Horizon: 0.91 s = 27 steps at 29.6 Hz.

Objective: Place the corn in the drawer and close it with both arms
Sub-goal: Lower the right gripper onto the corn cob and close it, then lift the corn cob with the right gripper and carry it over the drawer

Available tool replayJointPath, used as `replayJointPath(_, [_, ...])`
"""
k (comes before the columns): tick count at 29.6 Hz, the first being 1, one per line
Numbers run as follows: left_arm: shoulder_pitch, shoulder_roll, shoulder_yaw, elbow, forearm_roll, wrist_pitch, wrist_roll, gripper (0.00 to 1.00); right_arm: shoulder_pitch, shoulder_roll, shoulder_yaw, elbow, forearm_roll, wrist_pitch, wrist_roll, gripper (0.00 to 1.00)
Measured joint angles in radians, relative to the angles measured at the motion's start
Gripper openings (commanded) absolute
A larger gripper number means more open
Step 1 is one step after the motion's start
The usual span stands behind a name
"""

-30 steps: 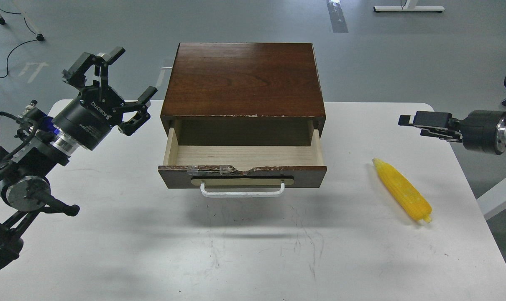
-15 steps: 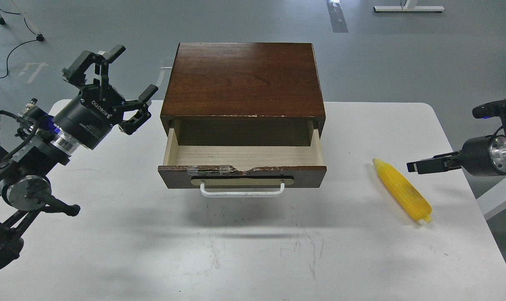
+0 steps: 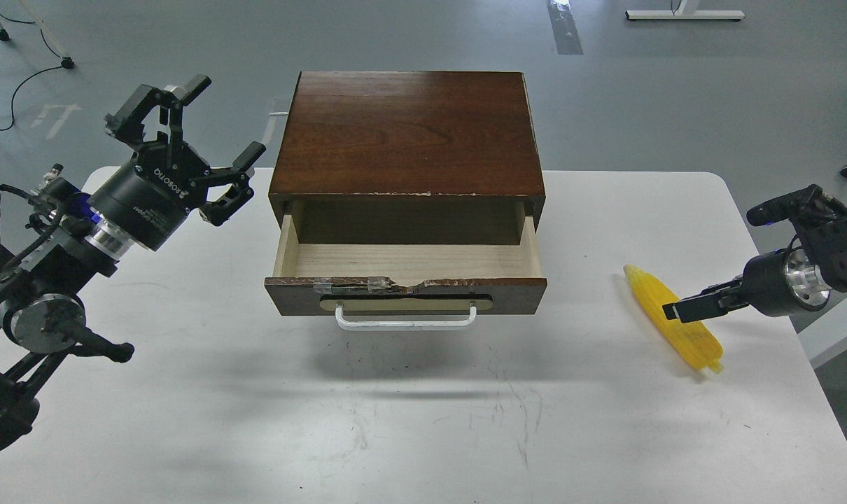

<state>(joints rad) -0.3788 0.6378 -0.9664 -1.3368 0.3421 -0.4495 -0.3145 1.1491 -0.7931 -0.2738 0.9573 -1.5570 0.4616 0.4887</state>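
The yellow corn (image 3: 695,341) lies on the white table (image 3: 423,420), right of the drawer, tapered end pointing away. The drawer (image 3: 507,294) stands pulled out of the dark brown box (image 3: 406,133); its pale wood inside shows nothing in it. My right gripper (image 3: 675,310) reaches in from the right, its tip over the middle of the corn; its fingers show edge-on as one dark bar, and contact is unclear. My left gripper (image 3: 206,126) is open and empty, held up beside the box's left side.
The white bar handle (image 3: 406,323) sticks out of the drawer front toward me. The table's right edge runs just past the corn. Grey floor, cables and a white stand base (image 3: 682,14) lie beyond the table.
My right arm has come down and toward me from the table's far right edge, bringing its gripper tip over the corn. The left arm, drawer and corn have not moved.
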Motion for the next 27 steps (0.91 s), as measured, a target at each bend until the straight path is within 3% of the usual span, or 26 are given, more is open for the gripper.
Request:
replayJointPath(7, [0.001,-0.001,0.000,0.000,0.000,0.000,0.000,0.99,0.000,0.023,-0.035,-0.024,-0.004,0.000,0.000,0.88])
replayJointPath(13, [0.002,-0.001,0.000,0.000,0.000,0.000,-0.001,0.99,0.000,0.041,-0.067,-0.036,-0.005,-0.024,0.000,0.44])
replayJointPath(14, [0.002,-0.001,0.000,0.000,0.001,0.000,-0.001,0.99,0.000,0.043,-0.069,-0.037,-0.005,-0.028,0.000,0.25])
replayJointPath(15, [0.003,-0.002,0.000,0.001,0.002,0.000,-0.001,0.99,-0.001,0.045,-0.072,-0.037,-0.005,-0.030,0.000,0.17])
replayJointPath(16, [0.003,-0.002,0.000,0.001,0.003,0.000,-0.001,0.99,-0.001,0.046,-0.075,-0.038,-0.005,-0.032,0.000,0.03])
replayJointPath(27, [0.004,-0.004,0.000,0.001,0.003,0.000,-0.001,0.99,0.093,0.025,-0.072,-0.030,0.013,-0.072,0.000,0.00])
